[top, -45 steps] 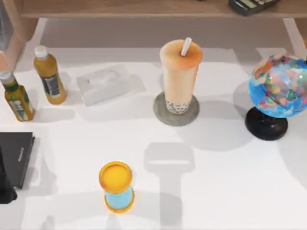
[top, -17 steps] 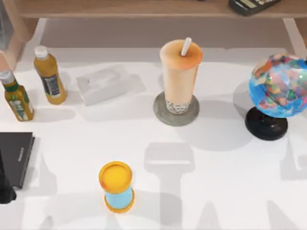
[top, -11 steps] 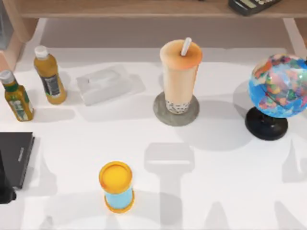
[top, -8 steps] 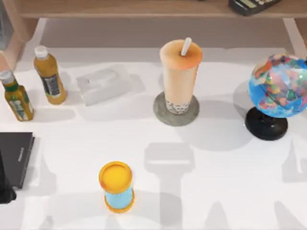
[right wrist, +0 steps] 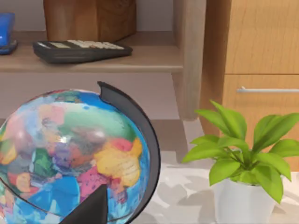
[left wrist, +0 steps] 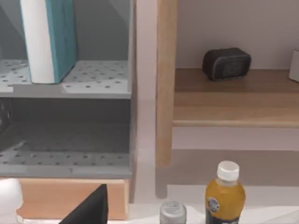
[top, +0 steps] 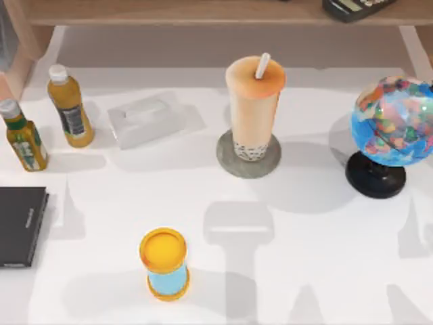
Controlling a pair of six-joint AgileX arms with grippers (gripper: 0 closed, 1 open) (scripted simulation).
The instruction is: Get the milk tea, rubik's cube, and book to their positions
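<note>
On its grey coaster [top: 248, 164] stands the milk tea [top: 254, 108].

Milk tea [top: 254, 108] stands upright mid-table toward the back edge; the light blue book [left wrist: 49, 37] stands upright on a grey shelf.
</note>
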